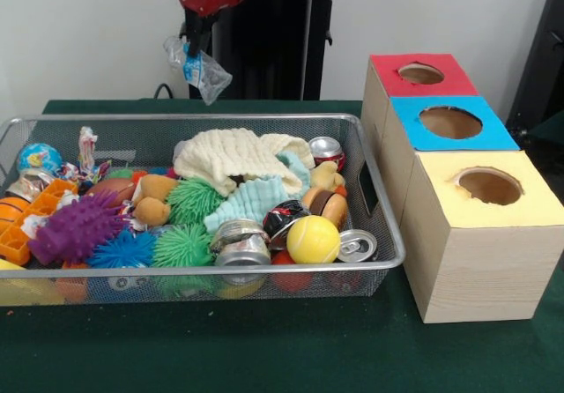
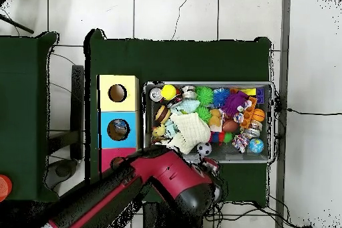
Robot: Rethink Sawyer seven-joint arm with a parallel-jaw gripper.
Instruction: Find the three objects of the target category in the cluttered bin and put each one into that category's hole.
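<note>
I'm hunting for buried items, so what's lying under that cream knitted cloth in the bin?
Under the cream cloth, a light blue cloth and a green spiky ball poke out. Whatever lies beneath its middle is covered.

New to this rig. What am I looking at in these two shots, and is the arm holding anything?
It is a one-armed robot sorting clutter. One shot faces the robot across a green table; the other looks straight down.

The wire bin holds toys, balls, cans and a cream cloth. Beside it stand three boxes with round holes: red, blue and yellow.

The red arm hangs above the bin's far edge. Its gripper carries a clear plastic bottle, so it seems to be mid-transfer.
</note>
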